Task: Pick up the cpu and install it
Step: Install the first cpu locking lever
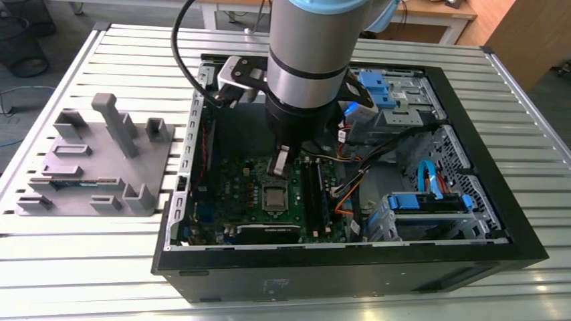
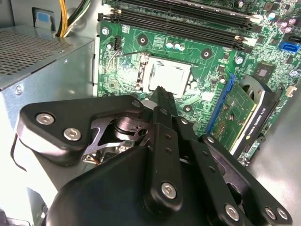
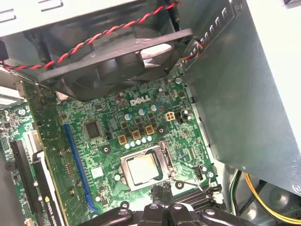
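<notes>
Hovers low inside the open black computer case [image 1: 499, 254]: black end effector [image 2: 160, 94], fingertips pressed together, holding nothing visible. Sits seated in the silver socket frame [image 3: 162, 155] on the green motherboard [image 3: 113, 132]: small square silver-topped cpu [image 2: 168, 78], just beyond and below the fingertips.

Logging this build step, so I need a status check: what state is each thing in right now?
cpu: lying flat in the motherboard socket, not held.
gripper: just above the cpu, holding nothing.
socket frame: around the cpu.
PC case: side open, lying flat on the table.
memory slots: sticks seated.
</notes>
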Action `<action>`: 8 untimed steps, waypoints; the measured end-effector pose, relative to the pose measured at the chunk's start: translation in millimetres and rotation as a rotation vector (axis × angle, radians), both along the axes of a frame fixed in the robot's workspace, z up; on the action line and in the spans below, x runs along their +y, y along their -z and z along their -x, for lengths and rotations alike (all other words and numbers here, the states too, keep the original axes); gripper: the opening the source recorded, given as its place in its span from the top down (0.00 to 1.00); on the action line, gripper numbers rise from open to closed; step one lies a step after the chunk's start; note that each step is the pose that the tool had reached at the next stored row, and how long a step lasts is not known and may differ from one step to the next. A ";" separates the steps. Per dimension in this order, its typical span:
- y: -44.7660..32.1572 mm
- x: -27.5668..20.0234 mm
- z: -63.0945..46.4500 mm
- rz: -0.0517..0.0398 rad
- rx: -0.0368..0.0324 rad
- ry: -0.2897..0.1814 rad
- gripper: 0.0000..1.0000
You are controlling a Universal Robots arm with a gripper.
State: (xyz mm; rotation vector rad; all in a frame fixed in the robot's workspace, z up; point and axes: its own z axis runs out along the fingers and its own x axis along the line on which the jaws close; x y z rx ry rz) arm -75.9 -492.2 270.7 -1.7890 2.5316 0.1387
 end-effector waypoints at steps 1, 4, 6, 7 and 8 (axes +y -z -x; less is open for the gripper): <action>0.0 1.5 0.0 -0.0001 0.0000 0.000 0.89; 0.1 7.6 0.0 -0.0001 -0.0001 0.000 0.89; 0.1 11.5 0.0 0.0000 0.0000 0.000 0.89; 0.1 13.1 -0.1 0.0001 0.0000 0.000 0.89; 0.2 14.5 -0.2 -0.0001 -0.0001 0.000 0.89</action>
